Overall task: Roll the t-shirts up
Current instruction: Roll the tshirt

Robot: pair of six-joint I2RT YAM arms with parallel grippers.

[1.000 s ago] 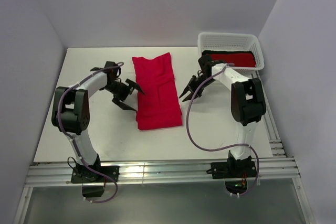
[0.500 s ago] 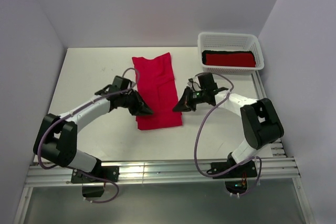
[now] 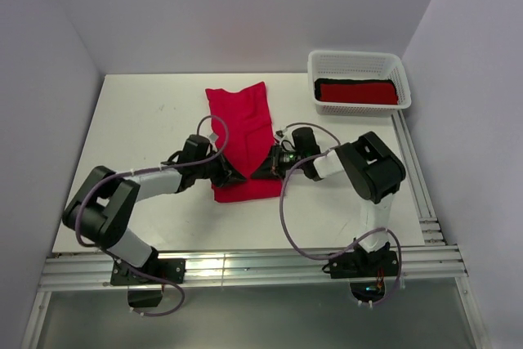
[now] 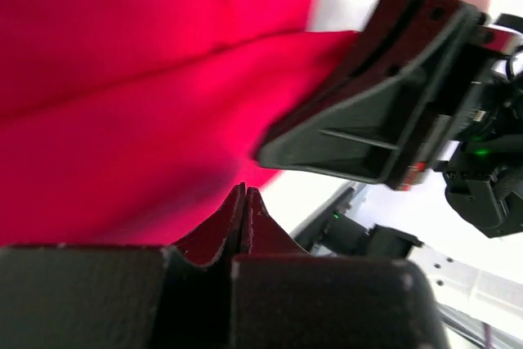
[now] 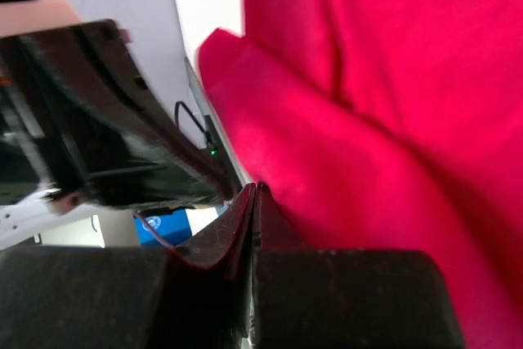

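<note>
Tabletop from above: a crimson t-shirt [image 3: 241, 124] lies flat at centre, running twelve to six o'clock. The left gripper [image 3: 231, 176] and right gripper [image 3: 263, 169] sit tip to tip over its lower part, probably to start the roll there. A white basket [image 3: 356, 59] at two o'clock holds a rolled red bundle [image 3: 357, 92]. Left wrist: jaws pressed narrow against cloth. Right wrist: likewise closed; whether either pinches fabric is unclear.

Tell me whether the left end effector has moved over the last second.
Yes. The left end effector moved right and toward the front of the table, reaching the crimson t-shirt.
</note>
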